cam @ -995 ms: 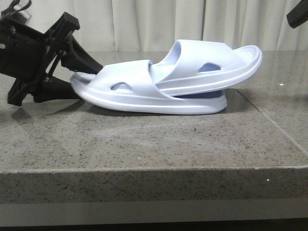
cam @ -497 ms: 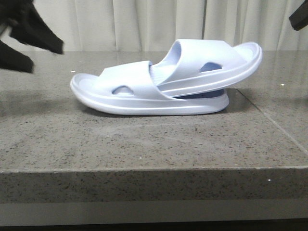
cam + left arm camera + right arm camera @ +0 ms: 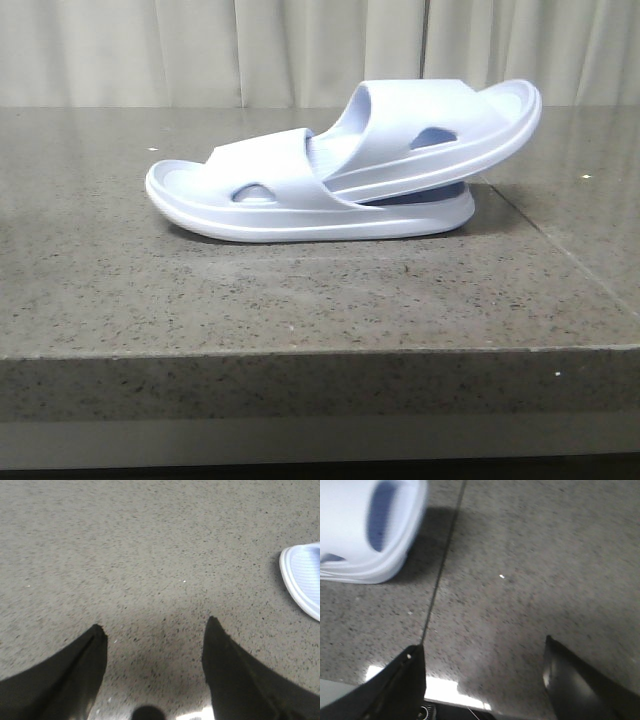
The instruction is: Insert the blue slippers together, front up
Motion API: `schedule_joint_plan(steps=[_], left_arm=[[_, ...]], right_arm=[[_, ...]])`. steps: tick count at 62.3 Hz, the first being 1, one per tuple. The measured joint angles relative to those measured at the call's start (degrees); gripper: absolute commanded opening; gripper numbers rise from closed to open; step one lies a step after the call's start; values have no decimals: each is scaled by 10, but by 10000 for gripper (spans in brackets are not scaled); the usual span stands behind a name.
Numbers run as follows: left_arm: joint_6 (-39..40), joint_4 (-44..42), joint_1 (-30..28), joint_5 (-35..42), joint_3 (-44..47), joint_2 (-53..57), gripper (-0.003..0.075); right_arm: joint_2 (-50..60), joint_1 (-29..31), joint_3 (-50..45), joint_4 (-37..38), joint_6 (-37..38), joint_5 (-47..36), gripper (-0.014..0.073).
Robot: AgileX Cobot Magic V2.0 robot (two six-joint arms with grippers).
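The blue slippers point(image 3: 345, 170) rest near the middle of the grey speckled stone surface point(image 3: 300, 290), nested one into the other. The lower slipper point(image 3: 260, 195) lies flat on its sole, its rounded end toward the robot's left. The upper slipper point(image 3: 440, 130) is pushed under the strap of the lower one and tilts upward, its free end raised off the surface toward the robot's right. Oval side holes show on both straps. Pale curtains point(image 3: 300, 50) hang behind the surface. In the front view neither arm appears. In the left wrist view, the left claw point(image 3: 155, 635) is spread wide with nothing between its dark fingers point(image 3: 75, 675); it hovers over bare stone, and a rounded slipper end point(image 3: 305, 580) shows off to one side, apart from the fingers. In the right wrist view, the right claw point(image 3: 485, 655) is likewise spread wide and holds nothing; a blurred slipper end point(image 3: 365, 525) with a dark oval hole lies well clear of it, beside a seam point(image 3: 445, 560) in the stone.
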State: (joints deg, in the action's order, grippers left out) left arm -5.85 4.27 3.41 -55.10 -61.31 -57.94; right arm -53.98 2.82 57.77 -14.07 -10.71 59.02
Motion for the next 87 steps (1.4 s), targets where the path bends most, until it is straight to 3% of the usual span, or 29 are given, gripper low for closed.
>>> schedule_joint_plan(steps=[7,26,45,54,59,70,75,78,87], left_arm=[[7,-10,0,-5,32,61,407],[10,-33,0,-23,128,213,407],[10,-51,0,-29,170,259,407],[10,-56,0,-29,175,259,361],[10,-56,0,-27,175,259,268],[10,-56,0,-27,175,259,92],[10,-56,0,-27,175,259,25],[10,-56,0,-26,175,259,-18],[10,-47,0,-11,175,259,-20]], right_arm=[[50,0,-15,35,33,28,519],[192,-1,-87,42,43,48,519],[234,-1,-119,43,46,80,514],[234,-1,-119,43,46,82,358],[234,-1,-119,43,46,82,197],[234,-1,-119,43,46,82,-12],[234,-1,-119,43,46,82,-71],[234,-1,-119,43,46,82,-64],[234,-1,-119,43,46,82,-68]])
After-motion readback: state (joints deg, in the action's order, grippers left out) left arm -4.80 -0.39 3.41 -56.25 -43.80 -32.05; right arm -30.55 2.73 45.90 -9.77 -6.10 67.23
